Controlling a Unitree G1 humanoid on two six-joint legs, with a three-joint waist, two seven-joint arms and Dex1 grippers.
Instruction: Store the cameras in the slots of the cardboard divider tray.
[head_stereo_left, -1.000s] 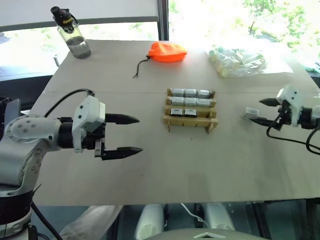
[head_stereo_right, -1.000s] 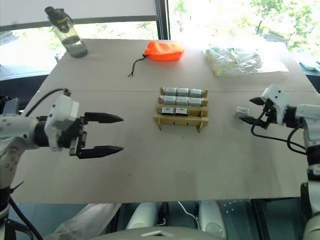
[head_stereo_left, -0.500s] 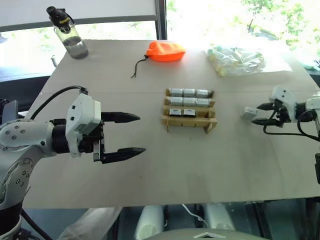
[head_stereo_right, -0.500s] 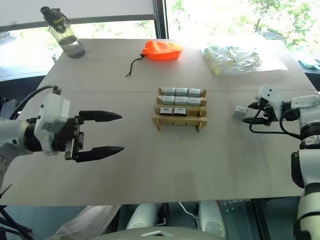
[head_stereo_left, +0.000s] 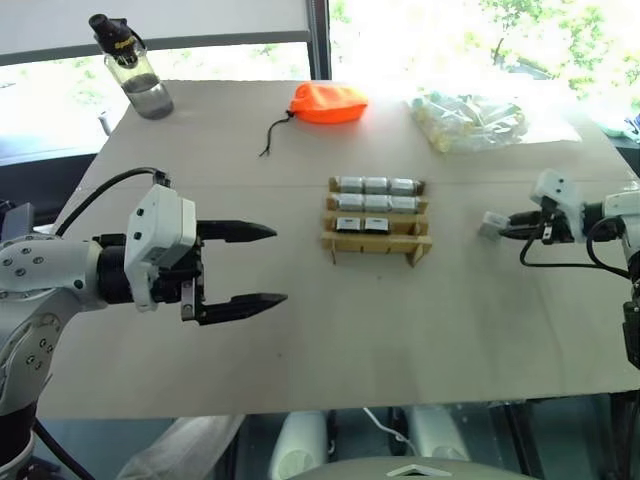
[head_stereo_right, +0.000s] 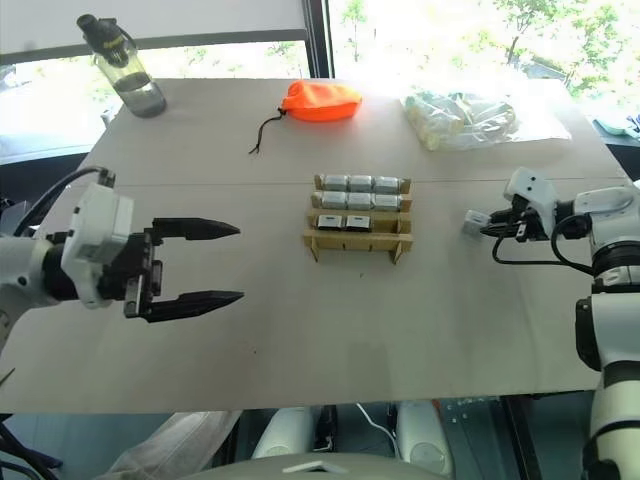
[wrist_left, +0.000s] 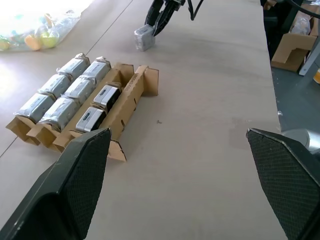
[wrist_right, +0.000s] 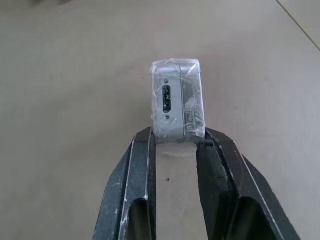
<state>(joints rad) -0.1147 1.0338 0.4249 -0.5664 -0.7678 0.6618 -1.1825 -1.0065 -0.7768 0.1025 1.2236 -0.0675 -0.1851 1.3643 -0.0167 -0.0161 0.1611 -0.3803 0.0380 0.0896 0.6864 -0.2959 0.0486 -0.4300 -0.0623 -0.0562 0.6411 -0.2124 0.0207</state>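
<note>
Leftmost, the left gripper (head_stereo_left: 262, 266) hangs above the surface (head_stereo_left: 300, 330) with its fingers spread wide, holding nothing. Mid-surface sits the cardboard divider tray (head_stereo_left: 377, 243), its two far rows full of cameras (head_stereo_left: 377, 186), two more apparently in the third row. Off to the right, the right gripper (wrist_right: 175, 142) is clamped on a loose camera (wrist_right: 177, 104) resting on the surface.

Bare table (head_stereo_left: 300, 350) lies open between my grippers; only the cardboard divider tray (head_stereo_left: 377, 243) stands midway.
</note>
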